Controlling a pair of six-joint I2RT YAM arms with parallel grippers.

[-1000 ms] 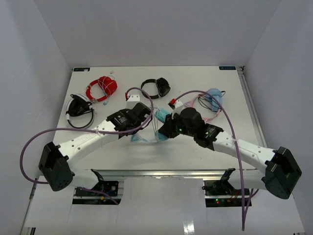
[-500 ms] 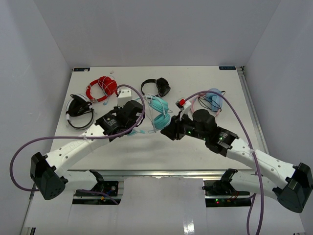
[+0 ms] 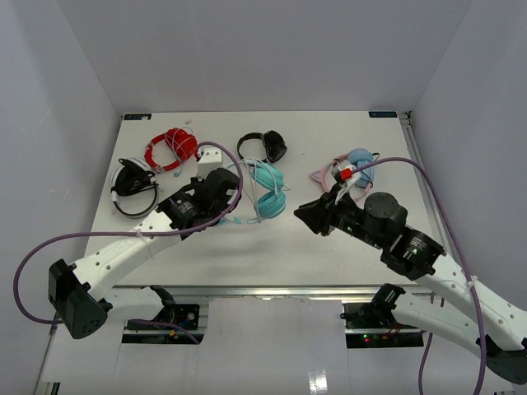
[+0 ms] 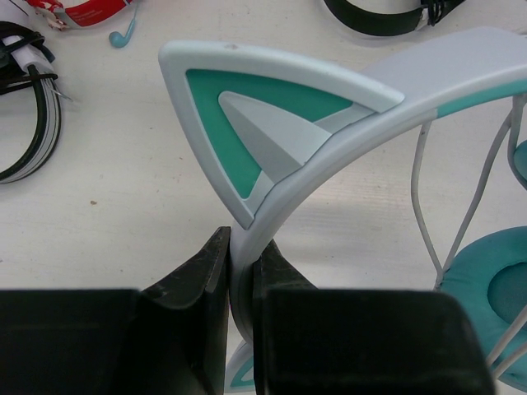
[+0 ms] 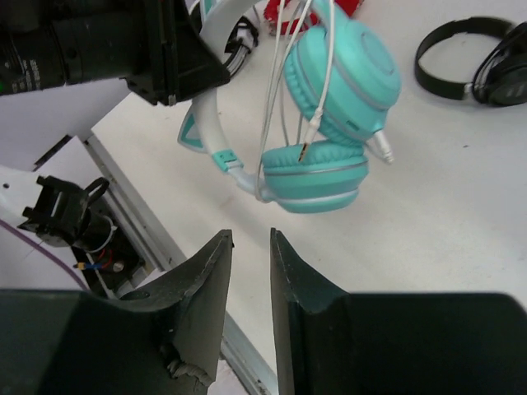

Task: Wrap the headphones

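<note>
The teal headphones [image 3: 265, 191] hang just above the middle of the table, their cups [image 5: 342, 82] stacked one over the other. Thin white cable [image 5: 284, 99] loops around them, its plug [image 5: 306, 149] dangling by the lower cup. My left gripper [image 4: 241, 247] is shut on the white headband [image 4: 329, 156] just below a teal cat ear [image 4: 239, 123]; in the top view this gripper [image 3: 214, 194] sits left of the cups. My right gripper [image 5: 251, 234] is open with nothing between its fingers, drawn back from the cups; in the top view it [image 3: 303, 214] is a short way to their right.
Red headphones [image 3: 171, 146] and a black-and-white pair [image 3: 132, 185] lie at the back left. Black headphones [image 3: 263, 148] lie behind the teal ones. A light-blue pair with a pink band [image 3: 352, 167] sits just behind the right arm. The table's front rail [image 5: 148, 239] runs below.
My right gripper has opened, let go of the cable and pulled back to the right. My left gripper has lifted the headphones a little, then held them still.
</note>
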